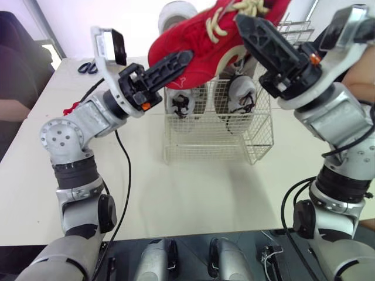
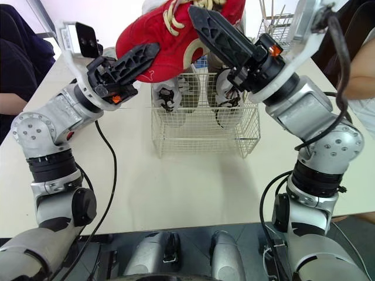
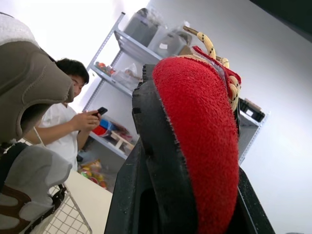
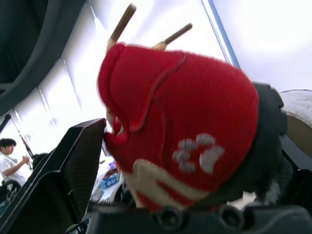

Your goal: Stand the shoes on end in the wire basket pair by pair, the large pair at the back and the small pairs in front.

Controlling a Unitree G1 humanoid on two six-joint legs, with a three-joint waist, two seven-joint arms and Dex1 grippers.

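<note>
A large red shoe (image 1: 199, 44) with cream laces hangs on its side above the wire basket (image 1: 217, 140). My left gripper (image 1: 176, 61) is shut on its toe end; in the left wrist view the red toe (image 3: 200, 141) lies against a black finger (image 3: 141, 195). At the other end, my right gripper (image 1: 252, 26) is shut on the shoe, and the red heel (image 4: 185, 126) sits between its fingers (image 4: 68, 175). Small grey-and-white shoes (image 1: 180, 100) (image 1: 241, 93) stand on end inside the basket. A grey shoe (image 1: 176, 14) shows behind the red one.
Black scissors (image 1: 88, 68) lie at the table's far left. A second wire rack (image 1: 296, 29) stands at the back right. One person sits at the left edge (image 1: 12, 88), and another person's arm (image 1: 360, 76) is at the right.
</note>
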